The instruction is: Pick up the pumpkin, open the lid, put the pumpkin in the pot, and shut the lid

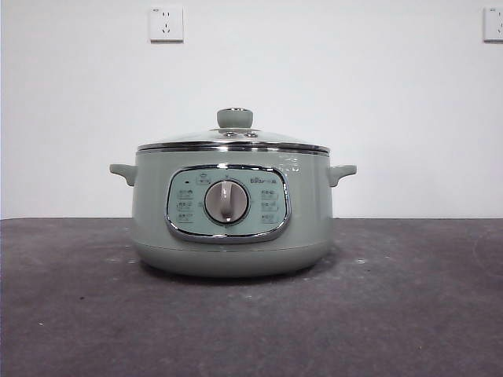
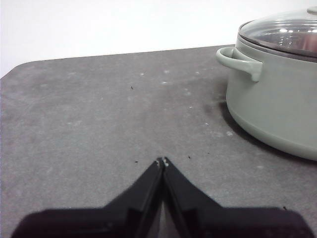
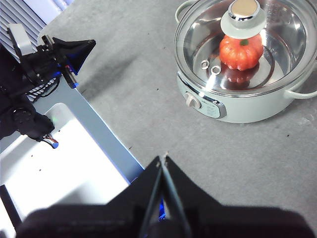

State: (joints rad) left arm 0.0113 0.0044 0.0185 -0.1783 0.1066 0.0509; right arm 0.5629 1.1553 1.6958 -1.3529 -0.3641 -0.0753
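Note:
The sage-green pot [image 1: 232, 212] stands mid-table with its glass lid [image 1: 233, 142] seated on it. In the right wrist view the orange pumpkin [image 3: 240, 52] lies inside the pot [image 3: 257, 106], seen through the lid [image 3: 218, 74] under the knob [image 3: 241, 20]. The left wrist view shows the pot [image 2: 277, 104] and lid [image 2: 280, 34] off to one side. My left gripper [image 2: 162, 161] is shut and empty low over the table, apart from the pot. My right gripper [image 3: 165, 158] is shut and empty, high above the table near its edge. Neither gripper shows in the front view.
The dark grey table [image 1: 393, 314] stretches around the pot. The right wrist view shows the other arm [image 3: 54, 54] and a white surface [image 3: 59, 168] beyond the table's edge. Wall sockets [image 1: 166, 23] sit on the white wall behind.

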